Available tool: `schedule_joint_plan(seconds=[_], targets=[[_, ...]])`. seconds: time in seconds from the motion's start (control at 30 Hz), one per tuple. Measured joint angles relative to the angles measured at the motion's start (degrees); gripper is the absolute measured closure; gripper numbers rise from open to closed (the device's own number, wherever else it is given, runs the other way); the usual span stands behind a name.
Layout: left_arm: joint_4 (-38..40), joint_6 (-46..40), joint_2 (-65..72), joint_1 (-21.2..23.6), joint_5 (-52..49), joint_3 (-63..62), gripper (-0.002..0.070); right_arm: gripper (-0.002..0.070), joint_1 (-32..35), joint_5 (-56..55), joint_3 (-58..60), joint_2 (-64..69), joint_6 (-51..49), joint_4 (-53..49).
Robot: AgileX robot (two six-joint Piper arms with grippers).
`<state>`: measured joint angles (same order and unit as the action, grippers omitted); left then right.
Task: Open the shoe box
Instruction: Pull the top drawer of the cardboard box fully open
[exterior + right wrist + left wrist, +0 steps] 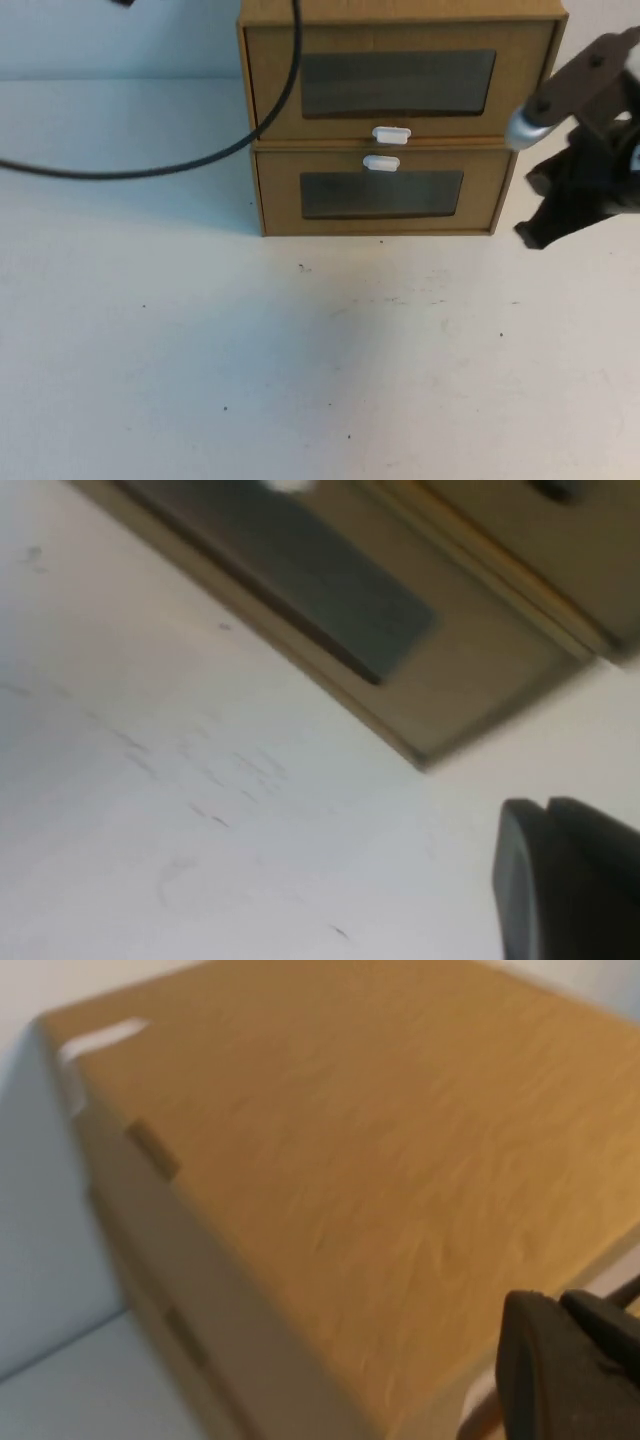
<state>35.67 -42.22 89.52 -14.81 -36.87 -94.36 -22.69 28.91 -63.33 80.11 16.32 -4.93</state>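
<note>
Two brown cardboard shoe boxes stand stacked at the back of the white table. The upper box [400, 40] and the lower box [280, 195] each have a dark front window and a white pull tab, the upper tab [391, 134] and the lower tab [381, 163]. Both fronts are closed. My right gripper [532, 236] hangs shut and empty just right of the lower box's front corner, low over the table; its wrist view shows the gripper [545, 805] beside the lower box [480, 695]. My left gripper [555, 1302] hovers shut above the upper box's top [380, 1160].
A black cable [200, 160] arcs from the left edge over the table and up across the upper box's front left. The white table [300, 370] stretches in front of the boxes with a few dark specks.
</note>
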Motion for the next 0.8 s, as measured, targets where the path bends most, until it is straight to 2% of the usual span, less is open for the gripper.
schedule_joint_plan(seconds=[0.17, 0.3, 0.43, 0.6, 0.8], targets=[[6.26, -2.78, 12.4, -0.13, -9.31, -17.91, 0.068, 0.0689, -7.51, -5.11, -0.58, 5.02, 2.61, -6.81], [9.47, -2.46, 21.3, -0.13, -13.95, -27.41, 0.068, 0.0689, -12.15, -11.28, -0.58, 8.44, 2.74, -23.19], [11.45, -0.64, 26.46, -0.13, -16.73, -32.05, 0.068, 0.0689, -13.84, -13.48, -1.79, 11.81, 1.81, -36.94], [11.74, 1.55, 29.05, -0.13, -17.41, -32.72, 0.068, 0.0689, -14.34, -9.6, -6.33, 16.84, -9.96, -48.98], [12.59, 6.0, 30.05, -0.13, -17.78, -32.96, 0.068, 0.0689, -15.17, -3.79, -8.87, 19.53, -32.28, -74.2]])
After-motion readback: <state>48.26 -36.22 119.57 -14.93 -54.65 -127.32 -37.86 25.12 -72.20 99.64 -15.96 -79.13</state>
